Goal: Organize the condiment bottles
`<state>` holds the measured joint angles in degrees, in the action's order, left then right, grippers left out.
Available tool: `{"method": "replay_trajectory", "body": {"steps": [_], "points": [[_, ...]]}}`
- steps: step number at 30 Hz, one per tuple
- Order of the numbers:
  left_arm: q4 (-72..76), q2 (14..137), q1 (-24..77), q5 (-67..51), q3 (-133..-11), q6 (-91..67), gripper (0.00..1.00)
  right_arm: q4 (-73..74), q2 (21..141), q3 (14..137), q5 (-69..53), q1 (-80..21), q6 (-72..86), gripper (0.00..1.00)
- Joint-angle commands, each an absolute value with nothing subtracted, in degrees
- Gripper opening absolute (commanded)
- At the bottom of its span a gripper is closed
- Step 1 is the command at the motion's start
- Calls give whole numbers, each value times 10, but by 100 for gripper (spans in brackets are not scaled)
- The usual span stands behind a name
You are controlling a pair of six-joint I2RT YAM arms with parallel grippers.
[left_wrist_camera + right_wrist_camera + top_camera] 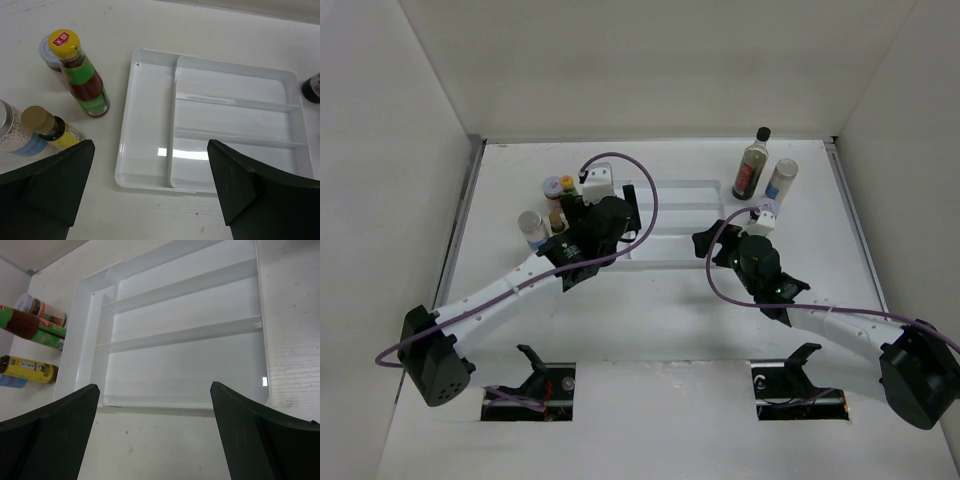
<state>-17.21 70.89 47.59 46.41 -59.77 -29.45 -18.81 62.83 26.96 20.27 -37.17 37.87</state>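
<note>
Left gripper (151, 150): jaws spread wide, holding nothing, over the near-left corner of the white divided tray (145, 110). Its wrist is pitched down and the arm extends from the left base.

Right gripper (155, 390): spread and empty at the tray's near edge, elbow bent back toward its base.

Left of the tray:
- yellow-capped sauce bottle (82, 75)
- red-labelled jar (46, 50)
- tan-capped yellow bottle (50, 127)
- silver-lidded jar (10, 132)

Right of the tray:
- tall dark bottle (753, 165)
- blue-labelled bottle (781, 180)

Probably glass, so rigid and slick, and the tall ones look tippy. I'd grip mid-body, not the cap.
</note>
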Motion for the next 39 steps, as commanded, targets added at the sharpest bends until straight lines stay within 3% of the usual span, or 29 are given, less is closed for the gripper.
{"method": "replay_trajectory", "body": {"steps": [1, 13, 16, 17, 18, 19, 20, 21, 22, 23, 25, 26, 28, 29, 31, 39], "points": [[-151, 702, 458, 474, -627, -272, 100, -212, 619, 289, 202, -372, 374, 100], [-97, 704, 378, 523, -656, -207, 100, -264, 637, 284, 204, -391, 339, 100], [-67, 701, 356, 485, -652, -191, 100, -289, 649, 282, 191, -406, 336, 100], [-62, 698, 351, 471, -648, -191, 98, -296, 653, 281, 187, -409, 333, 100], [-47, 697, 343, 458, -641, -190, 83, -305, 655, 281, 179, -413, 330, 97], [-34, 700, 334, 450, -636, -186, 61, -312, 655, 280, 170, -417, 330, 76], [-28, 706, 326, 447, -635, -185, 47, -315, 650, 280, 160, -419, 329, 40], [-30, 718, 313, 441, -638, -184, 38, -310, 644, 280, 154, -420, 329, 19], [-35, 729, 304, 438, -641, -183, 37, -309, 638, 278, 149, -420, 330, 12], [-40, 739, 296, 436, -642, -186, 40, -306, 633, 277, 146, -420, 329, 12], [-37, 758, 285, 433, -639, -189, 56, -309, 625, 273, 146, -420, 323, 21], [-36, 770, 280, 433, -641, -190, 66, -313, 621, 271, 148, -420, 322, 31], [-33, 794, 264, 432, -648, -191, 74, -320, 621, 265, 151, -420, 322, 51], [-31, 806, 255, 432, -651, -192, 74, -325, 622, 263, 146, -420, 321, 59], [-25, 823, 242, 423, -657, -201, 74, -329, 632, 260, 139, -420, 316, 64], [-19, 892, 216, 392, -685, -213, 65, -329, 655, 269, 129, -420, 311, 66]]}}
